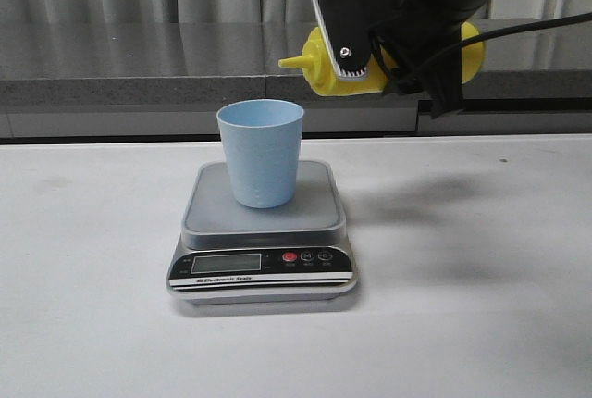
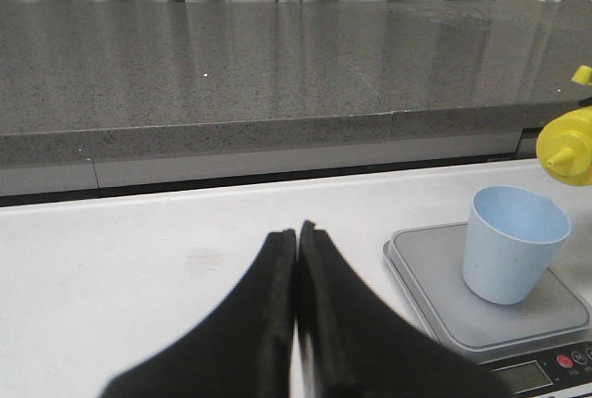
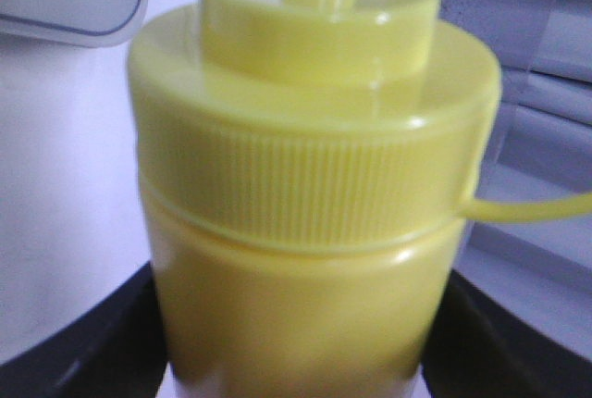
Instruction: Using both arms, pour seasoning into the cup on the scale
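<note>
I see the right tool (image 1: 365, 51) raised above the desk (image 1: 481, 305), pinching the seasoning (image 1: 324, 63) on its side, cone nozzle above the cup (image 1: 261, 153). The smooth blue cup stands on the scale (image 1: 262, 222). Left tool (image 2: 296, 241) is pressed together, raised.
</note>
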Controlling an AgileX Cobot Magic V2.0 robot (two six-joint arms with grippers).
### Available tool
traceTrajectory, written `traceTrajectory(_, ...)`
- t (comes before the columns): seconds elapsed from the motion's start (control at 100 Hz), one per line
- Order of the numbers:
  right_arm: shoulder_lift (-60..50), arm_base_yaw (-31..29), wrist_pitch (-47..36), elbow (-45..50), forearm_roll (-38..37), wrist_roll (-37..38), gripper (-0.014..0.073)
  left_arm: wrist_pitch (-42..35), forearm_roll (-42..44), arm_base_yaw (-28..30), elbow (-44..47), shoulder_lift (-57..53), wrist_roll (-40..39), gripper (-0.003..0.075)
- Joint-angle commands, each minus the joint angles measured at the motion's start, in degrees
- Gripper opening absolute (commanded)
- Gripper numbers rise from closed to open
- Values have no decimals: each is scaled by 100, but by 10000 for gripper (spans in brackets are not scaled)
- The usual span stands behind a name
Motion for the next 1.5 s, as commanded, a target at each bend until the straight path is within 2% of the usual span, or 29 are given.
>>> traceTrajectory(0.0, -234, 28, 113, -212, -454, -31, 276, -479, -59, 15, -148, 31, -44, -20)
traceTrajectory(0.25, -234, 74, 307, -212, -1108, -31, 276, -479, -59, 15, -148, 31, -44, -20)
traceTrajectory(0.65, -234, 95, 301, -212, -1164, 68, 276, -479, -59, 15, -148, 31, -44, -20)
traceTrajectory(0.77, -234, 95, 210, -212, -1121, 486, 276, -479, -59, 15, -148, 31, -44, -20)
traceTrajectory(1.03, -234, 95, 111, -213, -913, 1897, 276, -479, -59, 15, -148, 31, -44, -20)
traceTrajectory(1.15, -234, 88, 111, -213, -564, 2410, 276, -479, -59, 15, -148, 31, -44, -20)
traceTrajectory(1.24, -240, 62, 55, -213, -125, 2507, 276, -479, -59, 15, -148, 31, -44, -20)
traceTrajectory(1.33, -277, -9, -165, -213, 525, 2507, 276, -479, -59, 15, -148, 31, -44, -20)
traceTrajectory(1.49, -374, -298, -1016, -213, 2107, 2507, 276, -479, -59, 15, -148, 31, -44, -20)
